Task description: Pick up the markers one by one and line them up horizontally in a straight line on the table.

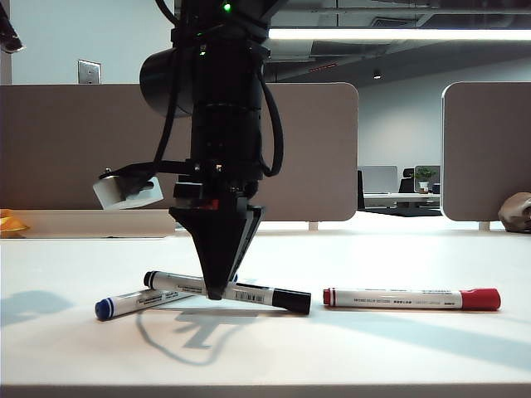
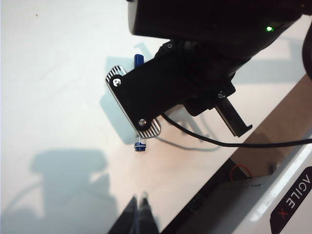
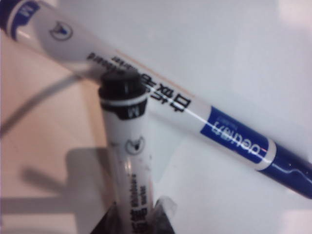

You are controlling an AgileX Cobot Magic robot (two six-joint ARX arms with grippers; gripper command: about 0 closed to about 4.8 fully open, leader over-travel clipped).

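Three white-barrelled markers lie on the white table (image 1: 373, 348). The black-capped marker (image 1: 261, 294) rests slanted across the blue-capped marker (image 1: 124, 303), and the red-capped marker (image 1: 411, 298) lies apart to the right. My right gripper (image 1: 216, 290) points straight down, shut on the black marker's barrel (image 3: 127, 146) with a fingertip at each side. Its black tail end overlaps the blue marker (image 3: 229, 134). My left gripper (image 2: 139, 201) is shut and empty above bare table, looking at the right arm (image 2: 195, 73), with both ends of the blue marker (image 2: 140, 145) showing past that arm.
Grey-brown divider panels (image 1: 66, 141) (image 1: 485, 149) stand along the back of the table. A yellow object (image 1: 10, 222) sits at the far left edge and a brown lump (image 1: 518, 211) at the far right. The right arm's cable (image 2: 219, 141) hangs beside it.
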